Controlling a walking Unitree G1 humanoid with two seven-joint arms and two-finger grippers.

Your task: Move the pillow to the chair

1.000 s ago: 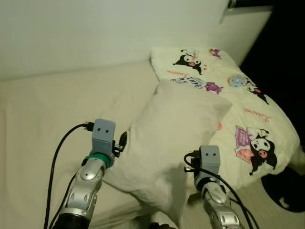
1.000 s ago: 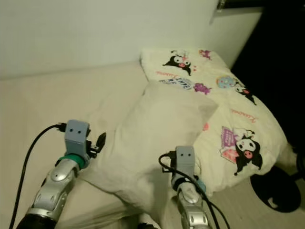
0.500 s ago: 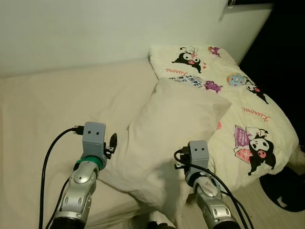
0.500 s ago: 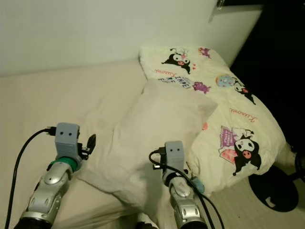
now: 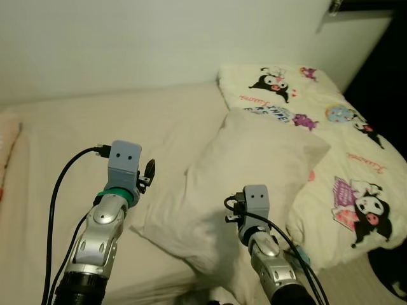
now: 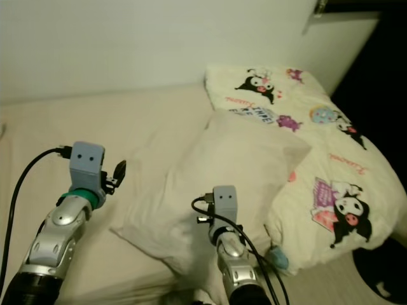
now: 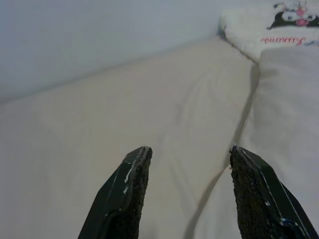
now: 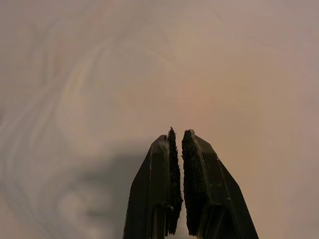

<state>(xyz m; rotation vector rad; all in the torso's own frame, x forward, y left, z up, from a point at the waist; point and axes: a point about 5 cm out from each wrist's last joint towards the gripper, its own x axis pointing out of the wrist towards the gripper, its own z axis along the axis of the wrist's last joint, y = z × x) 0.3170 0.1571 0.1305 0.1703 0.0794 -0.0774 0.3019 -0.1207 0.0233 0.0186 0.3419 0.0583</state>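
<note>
Pillow (image 5: 254, 171), plump cream cloth, lies wrinkled between left hand (image 7: 187, 191) spread apart and right hand (image 8: 178, 181) pressed together.

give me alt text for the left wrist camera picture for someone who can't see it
The left gripper, its two black fingers spread open, hangs over a cream bed sheet with nothing between them. The edge of a plain cream pillow lies to one side, and a cartoon-printed blanket sits at the far end by a pale wall.
</note>
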